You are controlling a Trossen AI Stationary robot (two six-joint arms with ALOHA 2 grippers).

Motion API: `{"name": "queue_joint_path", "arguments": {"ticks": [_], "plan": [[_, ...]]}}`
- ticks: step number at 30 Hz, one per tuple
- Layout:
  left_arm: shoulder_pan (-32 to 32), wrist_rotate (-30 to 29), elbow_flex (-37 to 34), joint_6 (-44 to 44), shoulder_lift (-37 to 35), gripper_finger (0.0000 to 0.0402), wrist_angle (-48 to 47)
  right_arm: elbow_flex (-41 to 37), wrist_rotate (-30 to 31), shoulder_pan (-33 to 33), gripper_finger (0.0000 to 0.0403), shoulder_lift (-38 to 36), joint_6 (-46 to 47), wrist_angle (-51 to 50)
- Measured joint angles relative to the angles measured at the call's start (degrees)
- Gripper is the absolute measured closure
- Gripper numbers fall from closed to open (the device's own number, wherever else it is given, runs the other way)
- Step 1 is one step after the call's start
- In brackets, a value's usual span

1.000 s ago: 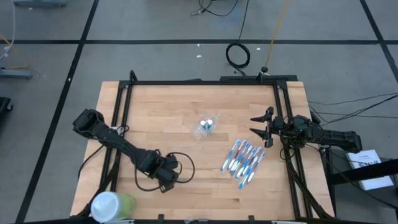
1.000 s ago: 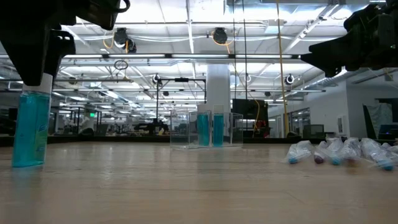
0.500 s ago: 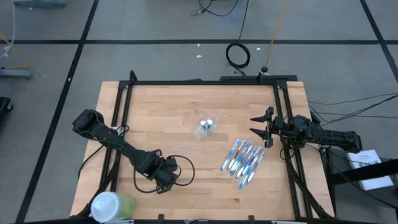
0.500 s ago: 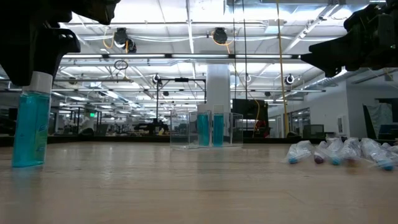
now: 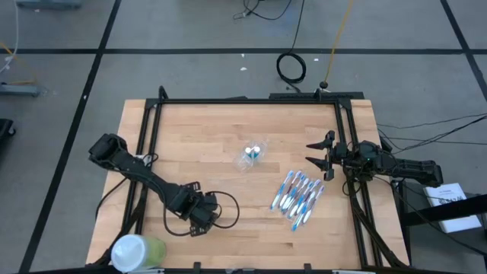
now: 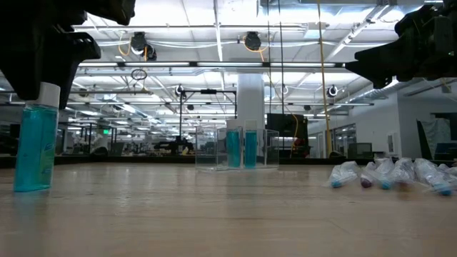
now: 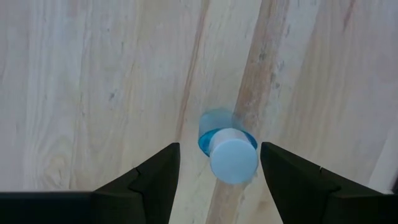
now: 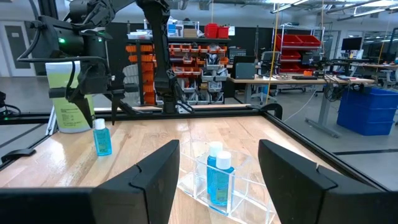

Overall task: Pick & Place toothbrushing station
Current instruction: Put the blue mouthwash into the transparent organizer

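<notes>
Matt wooden table, clear glossy plastic compartment holder.

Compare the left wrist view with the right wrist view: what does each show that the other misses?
Left wrist only: straight down onto the small blue bottle's round white cap, with the open left gripper above it, fingers either side.

Right wrist only: the clear plastic compartment holder with two blue white-capped bottles, the large green white-lidded bottle, the open right gripper, and the workshop behind.

Both: the small blue bottle standing upright on the wooden table.
</notes>
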Motion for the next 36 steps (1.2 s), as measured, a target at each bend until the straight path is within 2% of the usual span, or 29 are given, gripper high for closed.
{"name": "queue_joint_path", "arguments": {"ticks": [15, 28, 32, 36], "plan": [[0.0, 0.0, 0.0, 1.0, 0.0, 0.0172, 0.0, 0.0, 0.0, 0.0, 0.019, 0.0, 0.0, 0.0], [0.0, 0.0, 0.0, 0.5, 0.0, 0.0281, 0.1, 0.0, 0.0, 0.0, 0.019, 0.0, 0.0, 0.0], [0.0, 0.0, 0.0, 0.0, 0.0, 0.0295, 0.1, 0.0, 0.0, 0.0, 0.019, 0.0, 0.0, 0.0], [0.0, 0.1, 0.0, -1.4, 0.0, 0.0289, 0.1, 0.0, 0.0, 0.0, 0.019, 0.0, 0.0, 0.0]]}}
